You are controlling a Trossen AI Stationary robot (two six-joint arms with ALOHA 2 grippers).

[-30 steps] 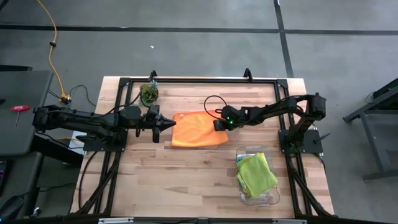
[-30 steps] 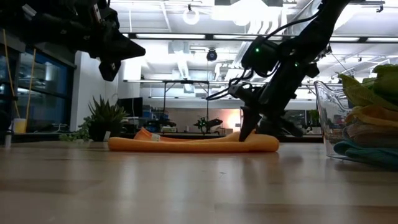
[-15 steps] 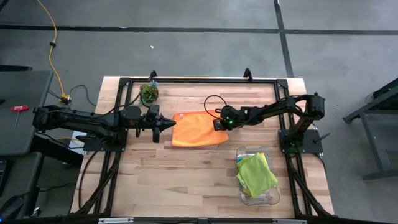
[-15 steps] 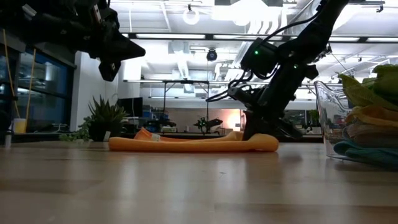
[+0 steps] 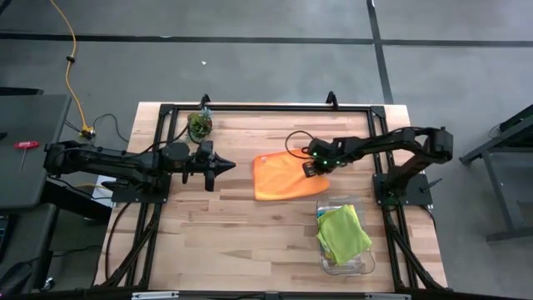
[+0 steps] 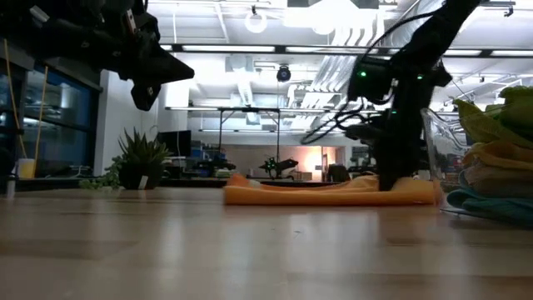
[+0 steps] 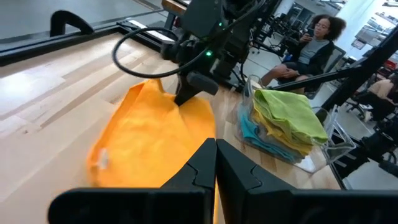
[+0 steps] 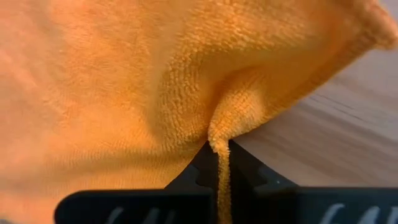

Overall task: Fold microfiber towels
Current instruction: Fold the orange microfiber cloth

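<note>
Right gripper point(image 5: 314, 169) fingers pinch the orange towel point(image 5: 281, 178), only partly folded, beside the clear bin point(image 5: 360, 263) of towels. Left gripper point(image 5: 226, 164) waits, fingers closed.

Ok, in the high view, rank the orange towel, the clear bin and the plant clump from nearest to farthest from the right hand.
1. Orange towel: pinched in the right hand at its right edge.
2. Clear bin: just below it, toward the table's front right.
3. Plant clump: far across, at the back left.
</note>
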